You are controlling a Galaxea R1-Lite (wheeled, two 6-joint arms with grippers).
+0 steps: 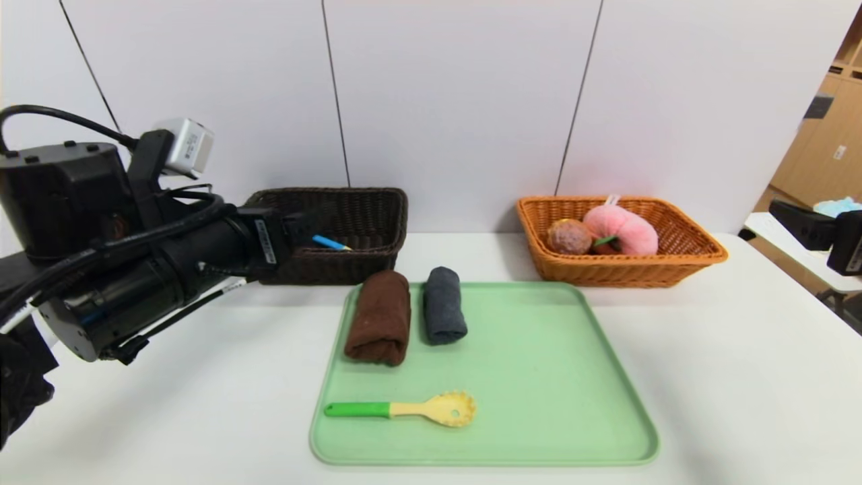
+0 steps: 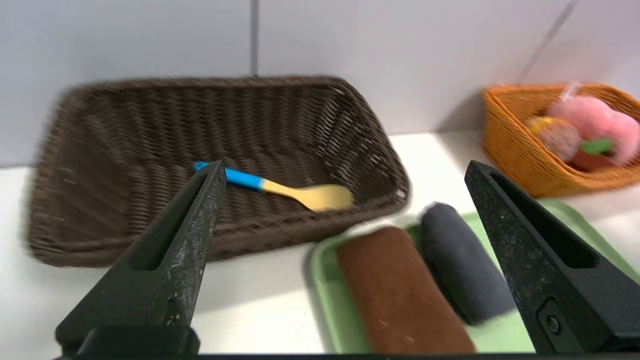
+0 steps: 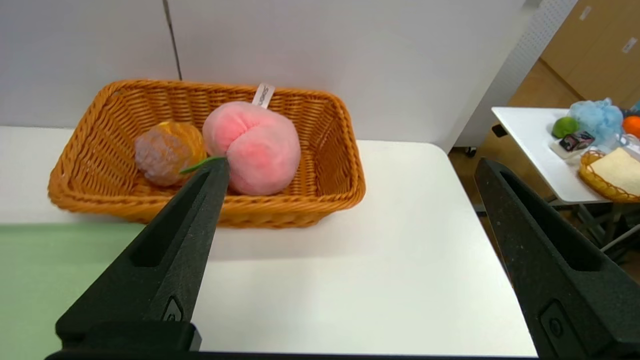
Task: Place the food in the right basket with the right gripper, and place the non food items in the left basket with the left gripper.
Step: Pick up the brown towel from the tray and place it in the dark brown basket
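- Since the food already lies in the orange basket (image 1: 700, 256), what is left on the green tray (image 1: 572, 377) is non-food: a brown rolled towel (image 1: 379, 318), a grey rolled towel (image 1: 444, 305) just beside it, and a green-handled spoon (image 1: 404, 408) nearer the front edge.
- Both towels look soft and light; they should give under the jaws, so a hold across the middle of the roll seems safest, to keep it from unrolling.
- By contrast the spoon looks stiff, thin and flat on the tray, so likely slippery to pinch; the green handle is the part to take.
- Hovering near the brown basket (image 1: 377, 202), the left gripper (image 2: 345, 172) has its jaws spread wide and holds nothing.
- Off at the table's right side, the right gripper (image 3: 350, 165) is also spread wide and empty.
- Only the left wrist view shows the whole blue-handled spoon (image 2: 280, 187) lying inside the brown basket; the head view shows just its blue end past the arm.
- The right wrist view best shows the side table (image 3: 530, 135) with its clutter, and all three views show the pink plush peach (image 3: 255, 145) touching the brown round food (image 3: 167, 150).
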